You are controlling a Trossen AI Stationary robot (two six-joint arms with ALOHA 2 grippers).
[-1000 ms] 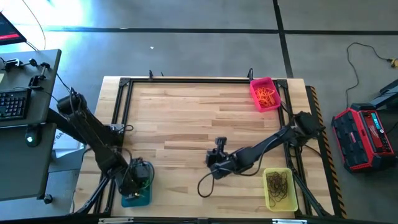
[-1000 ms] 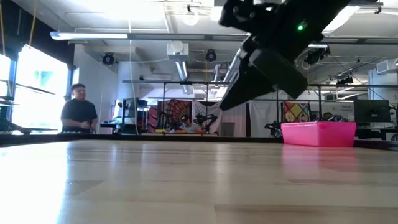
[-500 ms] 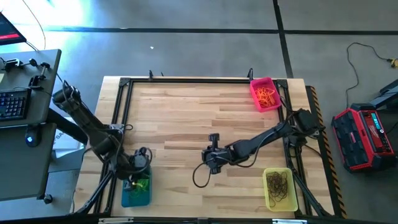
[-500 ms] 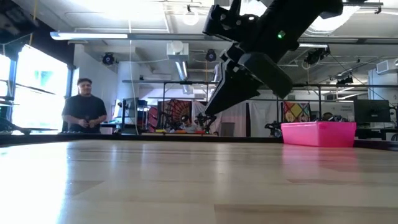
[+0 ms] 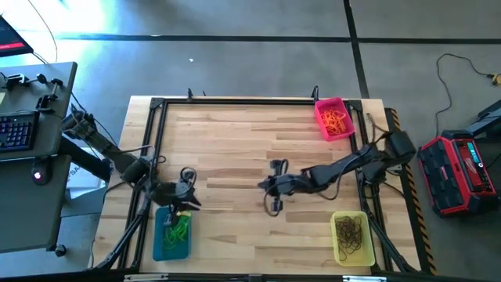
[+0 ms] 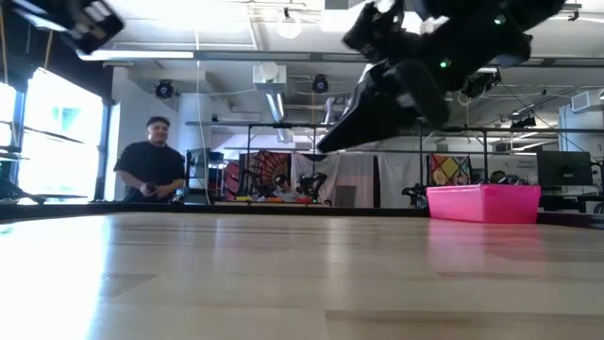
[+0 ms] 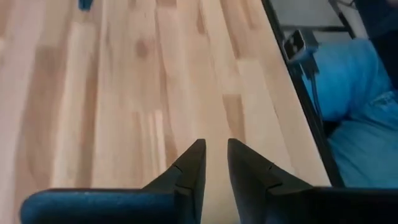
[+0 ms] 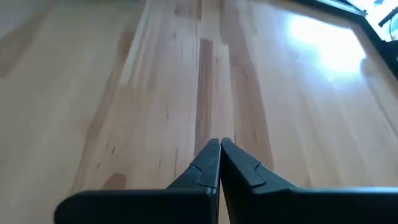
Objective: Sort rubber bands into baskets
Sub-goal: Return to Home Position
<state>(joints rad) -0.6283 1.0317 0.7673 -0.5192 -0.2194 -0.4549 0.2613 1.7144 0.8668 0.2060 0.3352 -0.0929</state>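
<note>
Green rubber bands (image 5: 178,227) lie in the teal basket (image 5: 160,247) at the table's near left. Orange bands (image 5: 337,121) fill the pink basket (image 5: 325,106) at the far right, which the low view also shows (image 6: 483,203). Dark bands (image 5: 352,233) lie in the yellow basket (image 5: 338,252) at the near right. My left gripper (image 5: 190,200) hangs above the teal basket's far edge, open by a narrow gap (image 7: 214,147), with nothing between its fingers. My right gripper (image 5: 264,186) hovers over the table's middle, shut and empty (image 8: 219,144).
A black metal frame (image 5: 235,101) runs along the table's edges. Bare wood (image 5: 235,141) spreads between the baskets. A desk with a keyboard (image 5: 17,129) stands to the left, a red case (image 5: 458,172) on the floor to the right. A person (image 6: 151,172) stands behind the table.
My left gripper has risen from the teal basket and drawn toward the far edge, uncovering the green bands in the basket. My right gripper has moved over the table's middle toward the far edge, staying shut. The person behind the table has walked to the right.
</note>
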